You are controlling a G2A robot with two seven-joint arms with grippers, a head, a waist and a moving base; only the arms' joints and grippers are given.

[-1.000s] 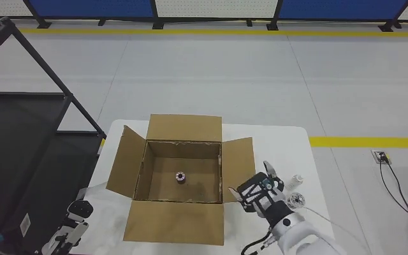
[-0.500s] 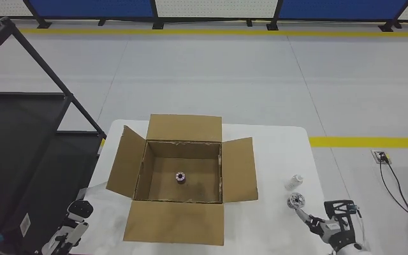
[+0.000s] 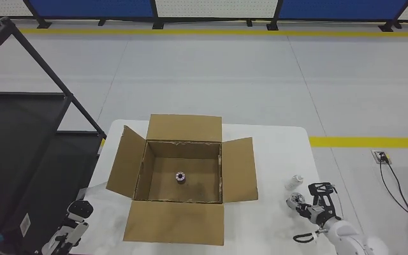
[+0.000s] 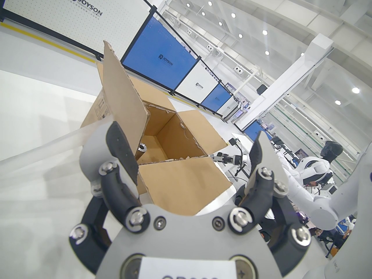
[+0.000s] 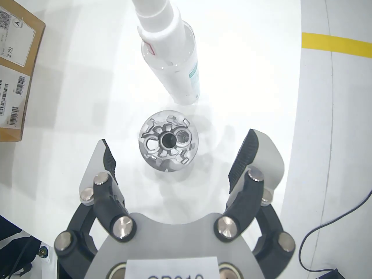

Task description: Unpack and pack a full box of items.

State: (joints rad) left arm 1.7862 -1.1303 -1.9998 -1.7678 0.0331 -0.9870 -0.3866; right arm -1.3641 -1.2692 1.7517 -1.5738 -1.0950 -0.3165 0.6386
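Note:
An open cardboard box [image 3: 141, 182] stands mid-table with a small metal ring part [image 3: 180, 176] on its floor; the ring [image 4: 142, 146] also appears in the left wrist view. Right of the box stand a white spray bottle [image 3: 294, 182] and a silver gear-like metal part [image 3: 294, 201]. My right gripper [image 3: 311, 204] is open just beside that gear part. In the right wrist view the gear part [image 5: 169, 141] sits on the table between the spread fingertips of the right gripper [image 5: 178, 146], with the bottle [image 5: 171, 50] just beyond. My left gripper [image 4: 188, 134] is open and empty, off the table's front-left corner.
The box's four flaps are folded outward; the right flap [image 5: 17, 68] lies close to the gear part. The white table [image 3: 274, 146] has bare surface behind and in front of the bottle. A black rack [image 3: 38, 127] stands to the left.
My right arm moved from above the box's right flap out past the table's right edge, then came back beside the gear part. Box, bottle, gear part and left arm stayed put.

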